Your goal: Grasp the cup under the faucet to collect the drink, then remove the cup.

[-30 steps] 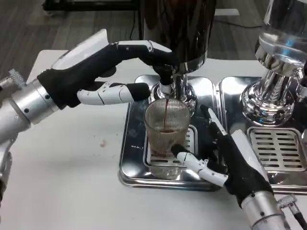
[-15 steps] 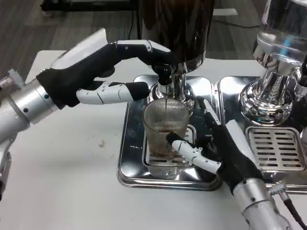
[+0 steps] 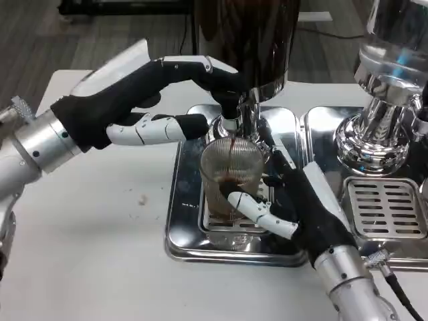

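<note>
A ribbed clear glass cup [image 3: 231, 175] stands on the drip grate [image 3: 217, 224] under the faucet [image 3: 231, 117] of the dark drink dispenser [image 3: 247, 40]. A thin dark stream runs into it, and a little dark drink lies in the bottom. My left hand [image 3: 144, 100] reaches in from the left; its upper fingers [image 3: 214, 72] lie over the faucet's lever and its thumb sits just below, beside the spout. My right hand [image 3: 301, 207] wraps the cup from the right, thumb across the lower front, fingers [image 3: 275, 159] along the far right side.
The cup's steel drip tray [image 3: 184, 200] sits on the white table [image 3: 87, 254]. A second chrome dispenser [image 3: 384, 100] with its own tray and grate [image 3: 384, 214] stands close on the right, next to my right forearm.
My right hand has slid a little left and forward, thumb and fingers still around the cup. The dark stream still flows, with more drink in the cup. My left hand has stayed on the faucet.
</note>
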You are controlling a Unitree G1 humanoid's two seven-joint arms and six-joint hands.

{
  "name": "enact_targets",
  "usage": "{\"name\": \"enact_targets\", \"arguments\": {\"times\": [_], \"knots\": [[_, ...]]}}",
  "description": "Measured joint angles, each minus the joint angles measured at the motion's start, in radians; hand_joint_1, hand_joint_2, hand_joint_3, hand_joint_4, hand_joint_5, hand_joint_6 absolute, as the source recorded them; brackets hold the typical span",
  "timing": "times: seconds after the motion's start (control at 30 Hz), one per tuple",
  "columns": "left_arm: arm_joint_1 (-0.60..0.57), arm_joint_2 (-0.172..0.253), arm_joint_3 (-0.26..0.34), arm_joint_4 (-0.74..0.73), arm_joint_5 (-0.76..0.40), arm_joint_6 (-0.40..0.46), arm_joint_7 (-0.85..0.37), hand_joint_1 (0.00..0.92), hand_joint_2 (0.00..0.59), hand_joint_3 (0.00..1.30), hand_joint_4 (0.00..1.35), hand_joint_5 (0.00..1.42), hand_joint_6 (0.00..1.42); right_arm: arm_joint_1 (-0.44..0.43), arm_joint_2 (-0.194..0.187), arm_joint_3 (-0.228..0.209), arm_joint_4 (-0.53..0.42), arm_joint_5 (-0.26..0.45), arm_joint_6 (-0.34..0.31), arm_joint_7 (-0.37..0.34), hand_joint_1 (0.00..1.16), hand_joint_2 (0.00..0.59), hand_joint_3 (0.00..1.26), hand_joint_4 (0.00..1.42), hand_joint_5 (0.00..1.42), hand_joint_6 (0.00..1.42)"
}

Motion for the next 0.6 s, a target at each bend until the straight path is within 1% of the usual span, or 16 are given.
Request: {"name": "enact_targets", "arguments": {"times": [0.2, 0.33, 0.53, 0.6], "knots": [[0.0, 0.0, 0.0, 0.0, 0.0, 0.0, 0.005, 0.0, 0.111, 0.39, 0.39, 0.4, 0.34, -0.019, 0.001, 0.005, 0.03, 0.001, -0.017, -0.001, 0.49, 0.188, 0.0, 0.0, 0.0, 0.2], [0.0, 0.0, 0.0, 0.0, 0.0, 0.001, 0.006, 0.0, 0.113, 0.39, 0.39, 0.4, 0.34, -0.034, 0.003, 0.018, 0.048, -0.003, -0.019, -0.001, 0.51, 0.185, 0.0, 0.0, 0.0, 0.2], [0.0, 0.0, 0.0, 0.0, 0.0, 0.001, 0.006, 0.0, 0.114, 0.39, 0.39, 0.4, 0.33, -0.055, 0.009, 0.036, 0.052, -0.043, -0.007, -0.012, 0.54, 0.182, 0.0, 0.0, 0.0, 0.2], [0.0, 0.0, 0.0, -0.001, 0.0, 0.002, 0.006, 0.0, 0.114, 0.39, 0.39, 0.4, 0.33, -0.059, 0.015, 0.038, 0.055, -0.051, 0.0, -0.019, 0.59, 0.172, 0.0, 0.0, 0.0, 0.2]]}}
